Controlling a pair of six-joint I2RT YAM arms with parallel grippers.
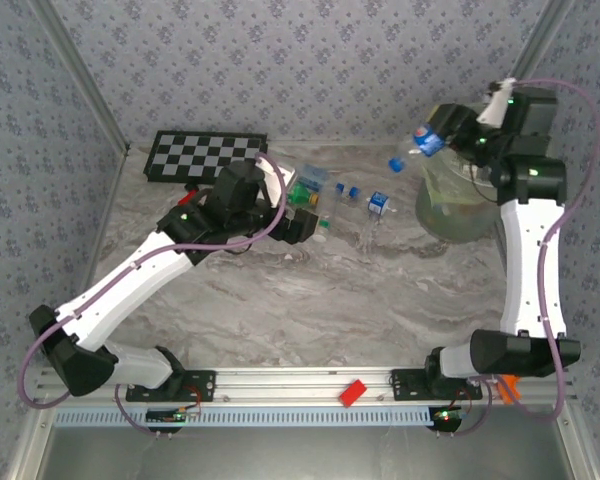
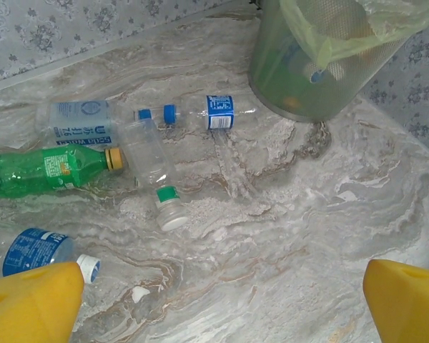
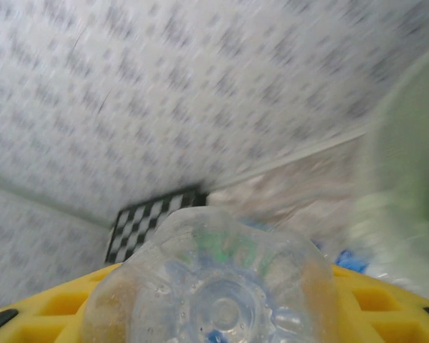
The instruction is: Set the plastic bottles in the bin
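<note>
Right claw: partly closed on a clear blue-labelled bottle, raised just left of the bin.
Left claw: spread wide, empty, above the tabletop.
Loose bottles: green bottle and clear ones lie left of the bin.
Handling: judged light, thin-walled, slick, likely to roll or crush.
Grip point: near the base, with a moderate squeeze.

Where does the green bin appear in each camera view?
Top external: the bin sits right of centre, in the upper half.
Left wrist: bin at the top, right of centre.
Right wrist: bin, a green blur at the right edge.
Shared landmark: patterned wall behind it.
</note>
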